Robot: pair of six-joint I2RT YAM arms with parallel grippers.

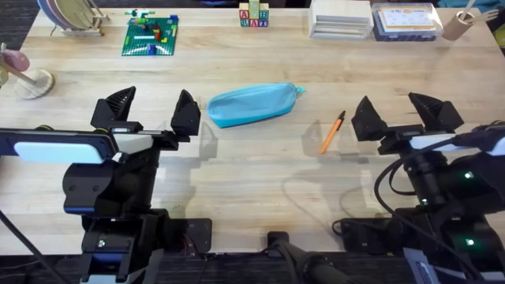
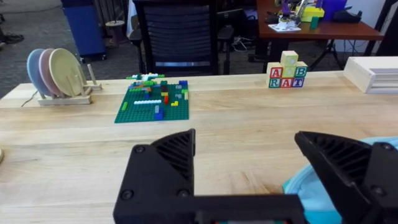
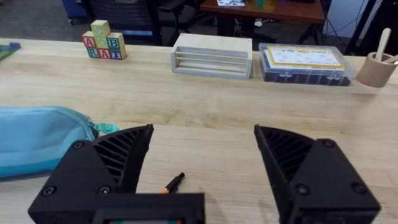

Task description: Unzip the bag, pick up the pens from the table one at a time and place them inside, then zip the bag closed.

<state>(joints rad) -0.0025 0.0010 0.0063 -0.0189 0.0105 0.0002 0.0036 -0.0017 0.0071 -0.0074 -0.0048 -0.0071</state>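
Observation:
The light blue bag (image 1: 251, 104) lies at the middle of the table (image 1: 252, 173), its zipper pull at the right end; it shows too in the left wrist view as the bag (image 2: 305, 186) and in the right wrist view as the bag (image 3: 37, 140). One orange pen (image 1: 332, 132) with a black tip lies right of the bag; its tip, the pen (image 3: 173, 182), peeks out past my right gripper. My left gripper (image 1: 152, 110) stands open just left of the bag. My right gripper (image 1: 406, 113) stands open right of the pen. Neither holds anything.
Along the far edge stand a plate rack (image 1: 69, 14), a green brick plate (image 1: 151, 35), letter blocks (image 1: 254, 14), a white box (image 1: 340, 17), a clear case (image 1: 405, 20) and a cup (image 1: 458, 24). A wooden stand (image 1: 28, 77) sits far left.

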